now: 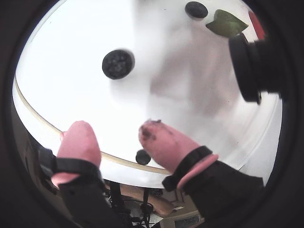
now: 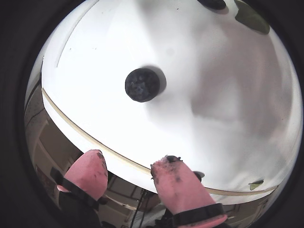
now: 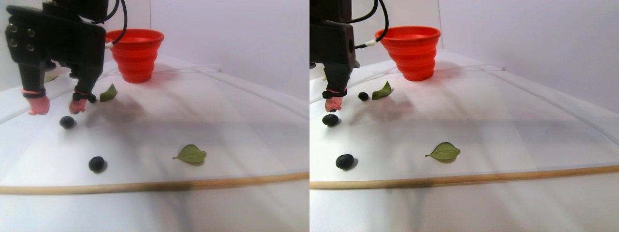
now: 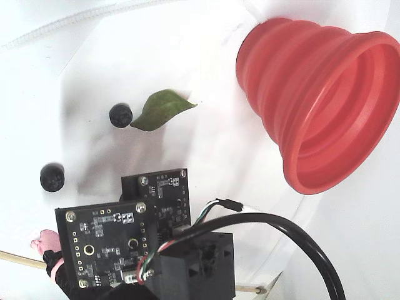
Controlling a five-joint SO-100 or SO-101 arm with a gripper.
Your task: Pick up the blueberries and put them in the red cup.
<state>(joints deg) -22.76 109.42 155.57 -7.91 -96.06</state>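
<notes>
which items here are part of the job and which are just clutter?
Job items:
- blueberries: one below the open gripper at, one nearer the table edge, one by the far leaf
- red cup

Clutter:
- far leaf
- near leaf

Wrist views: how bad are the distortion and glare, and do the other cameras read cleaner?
Both wrist views: strong fisheye, black vignette, white table nearly blown out, though the nearest blueberry stays sharp. Stereo pair view: even light, soft arm shadows, red cup crisp. Fixed view: overexposed table, close camera boards block the gripper.
</notes>
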